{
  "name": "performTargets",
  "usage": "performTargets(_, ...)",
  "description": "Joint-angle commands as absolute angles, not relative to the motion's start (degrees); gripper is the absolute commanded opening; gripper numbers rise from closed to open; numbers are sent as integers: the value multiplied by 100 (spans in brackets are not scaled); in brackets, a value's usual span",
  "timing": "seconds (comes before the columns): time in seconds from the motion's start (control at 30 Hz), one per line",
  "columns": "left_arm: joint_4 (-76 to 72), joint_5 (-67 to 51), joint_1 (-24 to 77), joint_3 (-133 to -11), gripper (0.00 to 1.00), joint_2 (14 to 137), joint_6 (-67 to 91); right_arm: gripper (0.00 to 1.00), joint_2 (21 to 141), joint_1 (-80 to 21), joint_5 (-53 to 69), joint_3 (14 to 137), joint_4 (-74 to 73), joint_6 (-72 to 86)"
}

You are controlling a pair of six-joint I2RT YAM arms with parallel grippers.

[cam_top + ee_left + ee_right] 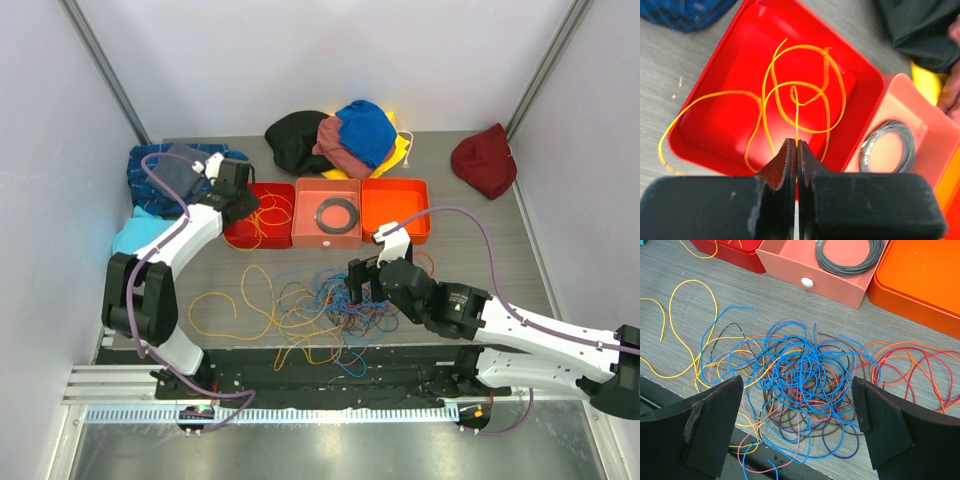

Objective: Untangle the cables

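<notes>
A tangle of thin cables (335, 305) in blue, orange, yellow, brown and red lies on the table in front of the trays; it fills the right wrist view (805, 380). My right gripper (797, 425) is open and empty, hovering over the tangle's right part (362, 283). My left gripper (797, 145) is shut on a yellow cable (805, 107) whose loops lie in the red tray (715, 85). In the top view the left gripper (243, 205) is over the red tray (275, 190).
A pink tray (327, 190) holds a coil of dark grey wire (337, 213); an orange tray (395, 203) stands on its right. Loose yellow cables (215, 310) lie at left. Clothes pile at back (340, 135), a dark red cloth (485, 160) at right, blue cloth (165, 180) at left.
</notes>
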State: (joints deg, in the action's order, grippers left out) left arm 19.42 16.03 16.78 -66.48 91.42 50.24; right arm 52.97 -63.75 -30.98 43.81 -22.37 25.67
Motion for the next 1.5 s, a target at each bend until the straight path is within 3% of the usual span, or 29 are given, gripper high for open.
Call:
performTargets(0.0,1907,1802,1652,-7477,0,9255,4887,100,5203,-6372,-3305,4500,-2162,2549)
performTargets(0.37,2347,1609,1582,-8692,0,10186,4711,100,5159,-6381,-3401,4421,-2206,2531)
performTargets(0.77,1442,1599,1582,-7498,1,10266,4816,100,5185,-6381,-3489,4394,-2285,2487)
performTargets(0.83,1336,1635,1582,-7269,10,10187,4747,100,5229,-6381,-3472,4394,-2285,2496)
performTargets(0.87,1284,1635,1582,-7208,23,10082,4711,100,5221,-6381,-3463,4403,-2276,2505)
performTargets(0.97,1169,1608,1582,-7128,45,9854,4606,100,5265,-6381,-3428,4403,-2259,2522)
performTargets(1.07,1353,1635,1582,-7303,58,9704,4518,100,5273,-6381,-3419,4403,-2232,2540)
performTargets(1.23,1950,1871,1608,-7594,62,9335,4360,100,5238,-6390,-3384,4351,-2197,2593)
performTargets(1.27,2143,1933,1643,-7568,68,9238,4342,100,5230,-6381,-3384,4324,-2197,2610)
performTargets(1.3,2171,1960,1670,-7515,99,9124,4263,100,5212,-6381,-3375,4307,-2197,2610)
performTargets(1.47,2610,2101,1757,-6953,100,8061,4359,100,5150,-6372,-3375,4202,-2171,2637)
